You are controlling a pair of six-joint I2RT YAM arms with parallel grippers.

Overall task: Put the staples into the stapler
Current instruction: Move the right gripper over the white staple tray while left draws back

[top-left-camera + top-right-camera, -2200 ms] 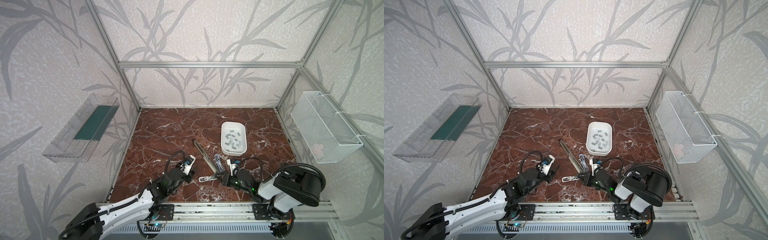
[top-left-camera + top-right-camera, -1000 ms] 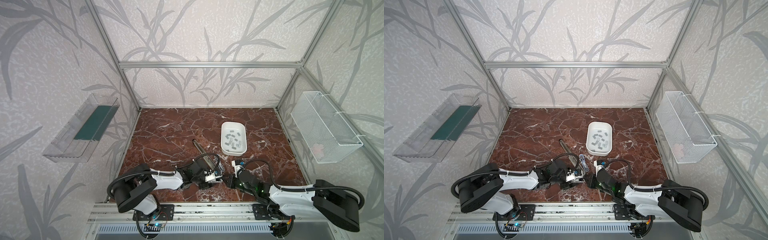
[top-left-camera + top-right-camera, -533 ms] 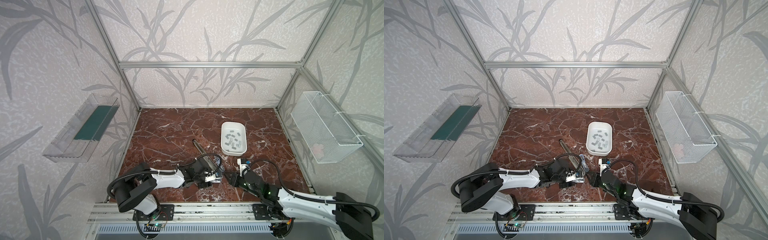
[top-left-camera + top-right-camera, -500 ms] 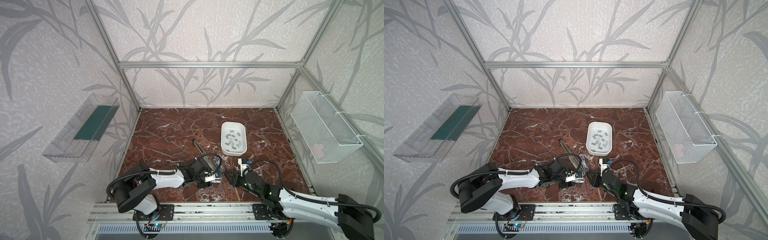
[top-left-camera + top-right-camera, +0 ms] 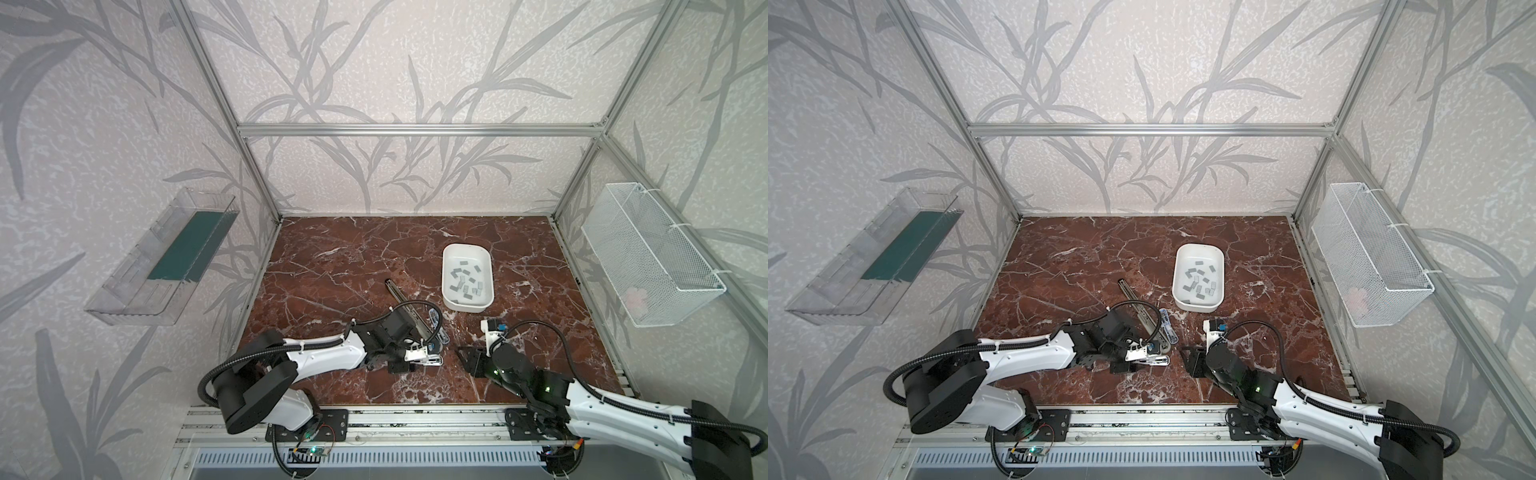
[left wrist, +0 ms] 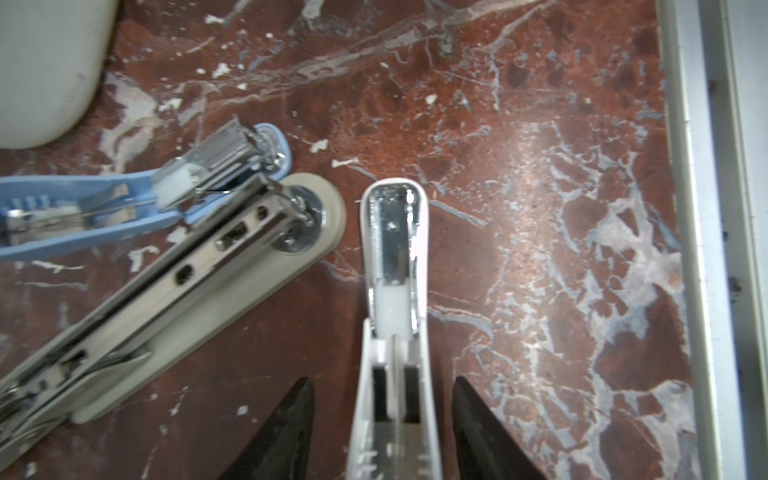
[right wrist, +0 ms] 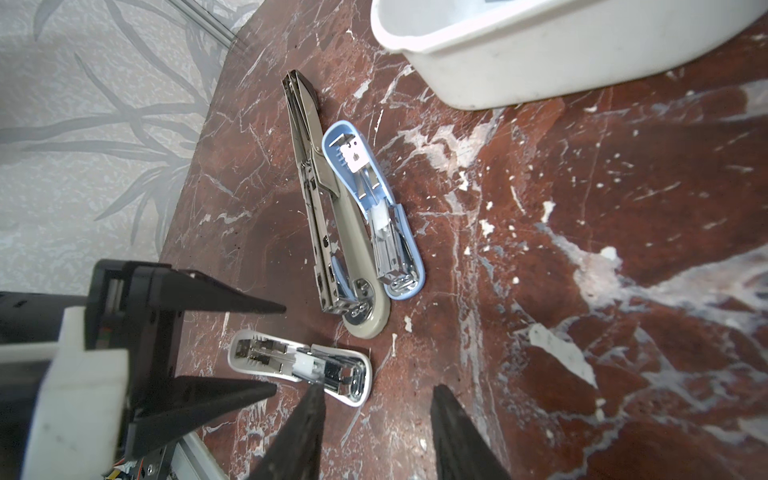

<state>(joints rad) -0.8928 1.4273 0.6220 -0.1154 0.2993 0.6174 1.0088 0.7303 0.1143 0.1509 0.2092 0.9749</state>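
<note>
- Grey staples point(image 5: 466, 285) lie loose in the white tray point(image 5: 465, 308), well apart from both hands.
- Likely light, slippery and snap-prone: pinch one strip across its long edges.
- Left hand point(image 6: 381, 380) released, straddling the white stapler point(image 6: 395, 266); right hand point(image 7: 378, 387) released, empty.

Glossy marbled tabletop point(image 5: 332, 257); plastic stapler point(image 6: 395, 311) with shiny metal.
</note>
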